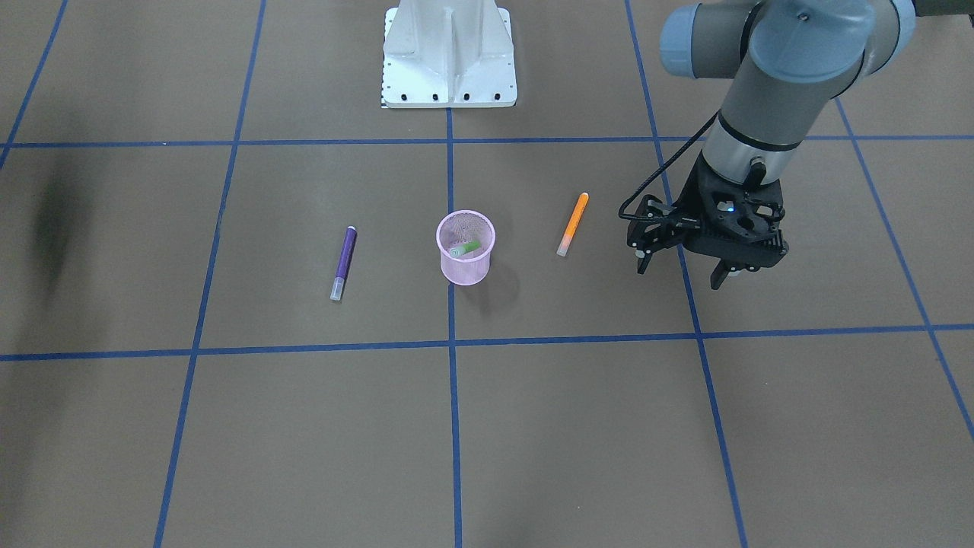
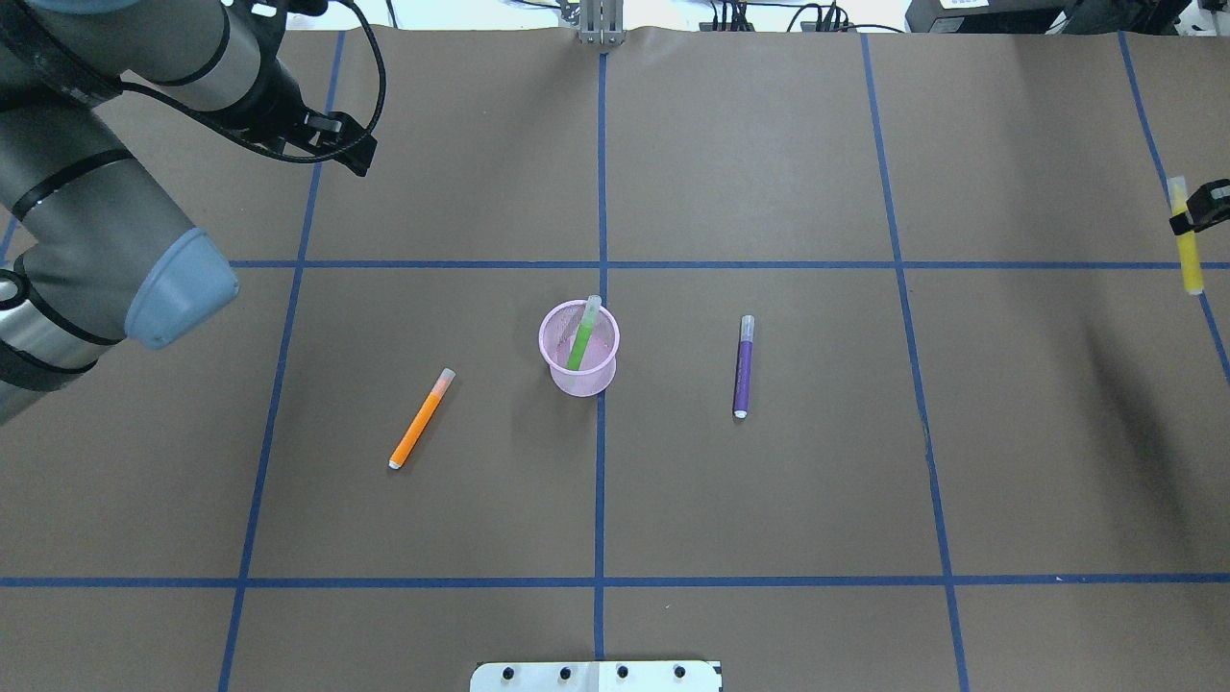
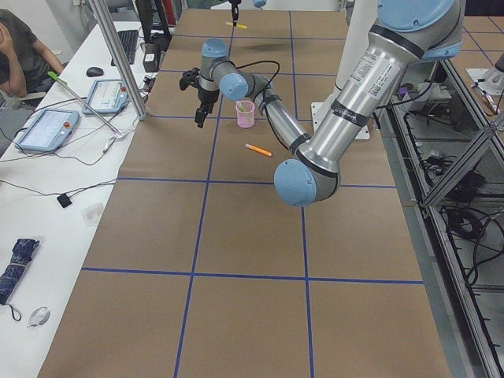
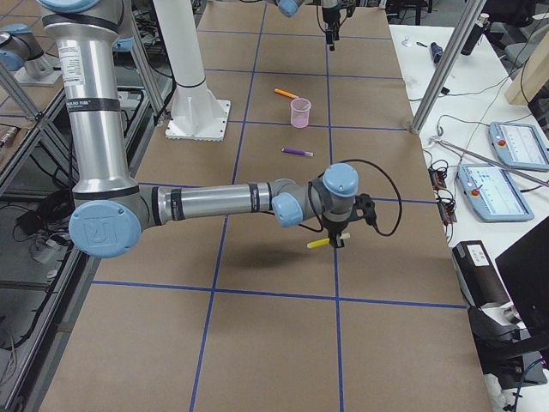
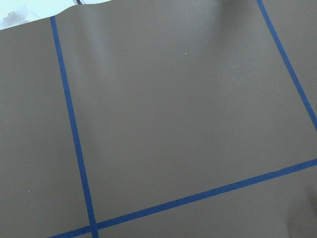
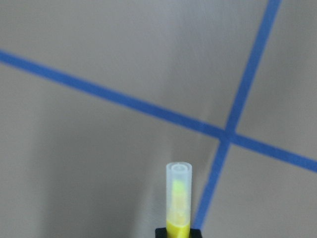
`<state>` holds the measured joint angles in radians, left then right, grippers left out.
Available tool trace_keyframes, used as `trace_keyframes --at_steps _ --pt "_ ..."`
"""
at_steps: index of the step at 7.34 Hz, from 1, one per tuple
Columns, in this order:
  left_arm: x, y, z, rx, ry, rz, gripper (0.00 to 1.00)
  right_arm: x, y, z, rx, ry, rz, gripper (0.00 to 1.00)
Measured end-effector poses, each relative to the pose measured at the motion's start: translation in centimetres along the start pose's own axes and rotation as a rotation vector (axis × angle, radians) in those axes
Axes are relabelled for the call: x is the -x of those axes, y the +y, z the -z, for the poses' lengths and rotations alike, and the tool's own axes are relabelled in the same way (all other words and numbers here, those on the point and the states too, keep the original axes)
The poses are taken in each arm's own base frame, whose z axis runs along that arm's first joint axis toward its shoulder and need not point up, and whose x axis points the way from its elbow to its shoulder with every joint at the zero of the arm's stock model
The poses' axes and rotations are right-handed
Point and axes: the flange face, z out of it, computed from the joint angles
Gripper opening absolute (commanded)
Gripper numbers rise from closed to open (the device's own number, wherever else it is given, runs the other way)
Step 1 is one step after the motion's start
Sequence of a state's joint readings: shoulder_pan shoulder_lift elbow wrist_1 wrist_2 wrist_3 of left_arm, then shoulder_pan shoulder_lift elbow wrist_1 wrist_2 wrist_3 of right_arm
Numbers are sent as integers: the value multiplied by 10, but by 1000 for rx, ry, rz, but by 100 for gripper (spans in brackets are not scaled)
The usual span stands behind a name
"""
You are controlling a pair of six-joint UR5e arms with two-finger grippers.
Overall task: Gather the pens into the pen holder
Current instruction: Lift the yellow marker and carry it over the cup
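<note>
The pink mesh pen holder (image 2: 578, 360) stands upright at the table's middle with a green pen (image 2: 580, 341) leaning inside it. An orange pen (image 2: 422, 419) lies on the left-arm side of it, and a purple pen (image 2: 744, 366) lies on the other side. My left gripper (image 1: 681, 270) is open and empty, and hangs above the table beyond the orange pen (image 1: 573, 224). My right gripper (image 2: 1192, 219) is shut on a yellow pen (image 2: 1191, 259) and holds it off the table at the far right edge. The pen's pale cap (image 6: 178, 191) points away from the jaws.
The white robot base (image 1: 449, 53) sits at the table's edge behind the cup. Blue tape lines cross the brown table cover. Side desks with tablets (image 4: 502, 189) and a metal post (image 3: 118, 55) stand beyond the table's far side.
</note>
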<state>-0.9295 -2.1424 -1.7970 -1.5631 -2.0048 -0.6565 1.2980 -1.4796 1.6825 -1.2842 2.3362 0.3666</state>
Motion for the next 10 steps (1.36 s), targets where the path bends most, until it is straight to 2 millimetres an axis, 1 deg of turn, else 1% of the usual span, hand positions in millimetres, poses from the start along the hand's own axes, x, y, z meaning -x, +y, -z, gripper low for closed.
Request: trace_keyframes --at_steps 1,2,3,4,5,6,7,8,9,10 --pt "0 0 0 0 0 0 94 72 -7 9 -45 -16 -33 0" --pt "1 0 0 1 0 -1 94 156 -12 6 -101 -23 -70 0" --pt "1 0 0 1 0 -3 94 230 -10 -4 -148 -39 -103 0" --pt "1 0 0 2 0 -3 94 300 -6 -14 -211 -55 -130 0" --pt "2 0 -1 2 -1 -4 94 366 5 -28 -290 -65 -167 0" --pt "2 0 -1 4 -2 -3 94 427 18 -41 -362 -85 -199 0" --pt "2 0 -2 5 -3 -2 94 473 22 -43 -422 -119 -250 0" --pt "3 0 -3 6 -4 -2 94 508 22 -40 -485 -160 -335 0" --pt "3 0 -3 6 -4 -2 94 536 26 -38 -550 -198 -402 0" --pt "3 0 -3 6 -4 -1 94 558 38 -45 -619 -229 -438 0"
